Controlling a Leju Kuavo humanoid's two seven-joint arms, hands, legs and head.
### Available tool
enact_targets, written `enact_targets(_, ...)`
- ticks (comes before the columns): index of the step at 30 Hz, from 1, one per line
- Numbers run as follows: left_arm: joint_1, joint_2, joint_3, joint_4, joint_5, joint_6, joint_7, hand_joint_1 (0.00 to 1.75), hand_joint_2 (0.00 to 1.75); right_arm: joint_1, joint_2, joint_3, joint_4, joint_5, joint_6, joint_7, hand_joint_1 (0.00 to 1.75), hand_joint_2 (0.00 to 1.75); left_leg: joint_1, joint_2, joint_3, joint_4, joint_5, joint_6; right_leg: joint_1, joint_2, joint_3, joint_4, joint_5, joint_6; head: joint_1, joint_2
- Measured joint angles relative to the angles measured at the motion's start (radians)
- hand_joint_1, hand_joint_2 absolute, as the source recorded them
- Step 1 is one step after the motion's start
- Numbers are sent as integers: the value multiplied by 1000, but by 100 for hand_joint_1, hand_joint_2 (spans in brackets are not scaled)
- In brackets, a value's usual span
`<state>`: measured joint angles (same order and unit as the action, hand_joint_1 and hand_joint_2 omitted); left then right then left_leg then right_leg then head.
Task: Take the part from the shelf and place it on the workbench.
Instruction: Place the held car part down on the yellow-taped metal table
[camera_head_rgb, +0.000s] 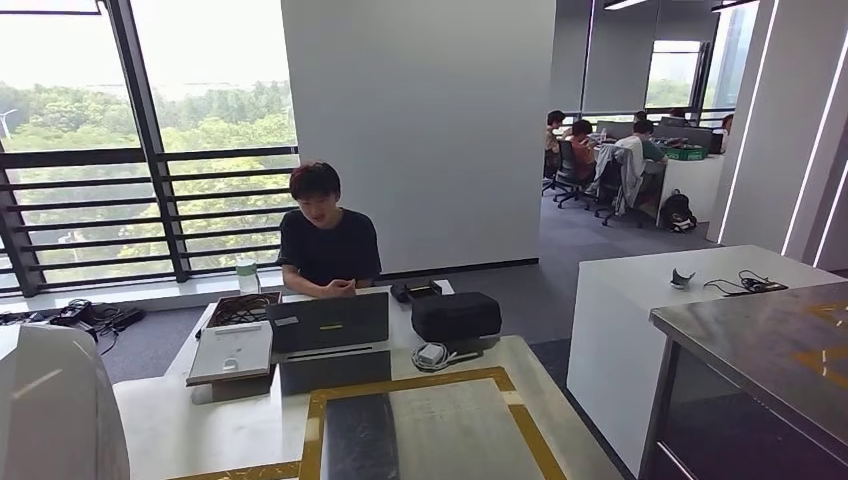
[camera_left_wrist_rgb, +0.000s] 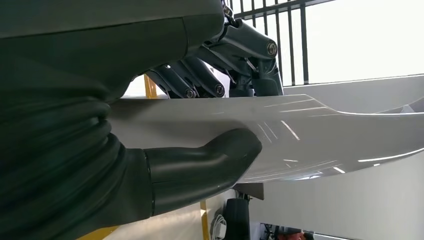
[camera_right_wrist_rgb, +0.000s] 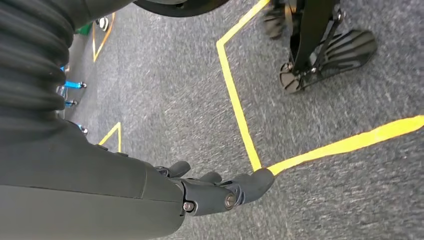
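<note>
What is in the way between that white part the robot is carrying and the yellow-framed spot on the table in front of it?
Nothing visible blocks it. The left hand grips the white part, and the yellow-framed area of the workbench lies bare; the laptop and black case sit beyond it.

The left hand (camera_left_wrist_rgb: 210, 120) grips a thin white part (camera_left_wrist_rgb: 325, 135): its thick black thumb (camera_left_wrist_rgb: 205, 162) presses against one face of the sheet while the dark grey fingers (camera_left_wrist_rgb: 245, 55) curl over the opposite face, so the sheet is clamped between them. In the head view the same white part (camera_head_rgb: 50, 400) rises at the lower left. The right arm hangs down, its hand (camera_right_wrist_rgb: 220, 192) over the grey floor (camera_right_wrist_rgb: 175, 110); its fingers (camera_right_wrist_rgb: 252, 185) are loosely bent, a little apart, and hold nothing.
</note>
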<state>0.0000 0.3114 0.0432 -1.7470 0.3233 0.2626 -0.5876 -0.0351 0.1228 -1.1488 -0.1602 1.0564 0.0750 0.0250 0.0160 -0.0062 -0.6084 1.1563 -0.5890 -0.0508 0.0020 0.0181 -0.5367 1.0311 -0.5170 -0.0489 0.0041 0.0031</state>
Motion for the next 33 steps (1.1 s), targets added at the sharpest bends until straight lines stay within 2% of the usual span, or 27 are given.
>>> enact_targets(1,-2,3,-3,8,-12,-11,13,175,175,1,0,0,0,1,0,0,0,175,0,1,2,-50,53,1,0,1,13,1,-10,4,0,0)
enact_targets(2,-7,8,-10,20,-31,-25,28,175,175,0,0,0,0,4,0,0,0,175,-2,2,5,-88,92,6,0,2,20,2,-18,10,0,0)
enact_targets(3,-15,13,-20,38,-56,-40,43,175,175,-1,0,0,0,7,1,0,0,175,-4,3,6,-109,115,12,1,2,22,2,-25,15,0,0)
enact_targets(4,-27,17,-33,61,-83,-52,52,175,175,-3,0,1,0,10,1,0,0,175,-5,3,5,-110,117,17,3,2,23,3,-30,18,1,0)
enact_targets(6,-64,20,-58,120,-133,-59,48,175,175,-6,0,2,0,14,2,-2,0,175,-5,1,6,-115,127,22,5,0,21,-1,-33,14,3,0)
enact_targets(8,-115,17,-83,204,-190,-29,22,175,175,-10,0,2,0,16,4,-4,0,175,-6,-1,6,-116,127,24,6,-1,24,-6,-32,8,4,0)
enact_targets(10,-171,4,-113,307,-279,49,-19,175,175,-13,0,2,0,17,5,-7,0,175,-8,-1,7,-116,124,28,5,-1,27,-12,-31,9,5,0)
enact_targets(15,-292,-27,-219,553,-589,319,-90,175,175,-16,0,2,0,27,3,2,0,175,-10,0,7,-116,123,35,3,-1,31,-20,-29,22,6,0)
enact_targets(17,-327,-35,-268,636,-666,368,-91,175,175,-16,0,3,0,30,2,11,0,175,-11,0,8,-116,123,37,2,-1,31,-21,-28,29,6,0)
enact_targets(20,-358,-45,-321,730,-692,362,-92,175,175,-16,0,3,0,32,1,21,0,175,-11,2,8,-116,124,39,0,0,31,-21,-27,35,6,0)
enact_targets(26,-372,-70,-424,872,-820,416,-95,175,175,-16,0,4,0,41,2,24,0,175,-9,2,9,-117,127,38,0,0,31,-21,-26,37,6,0)
enact_targets(33,-373,-86,-496,947,-870,390,-61,175,175,-16,0,4,0,42,3,24,0,175,-8,2,10,-118,128,36,1,0,31,-20,-26,37,6,0)
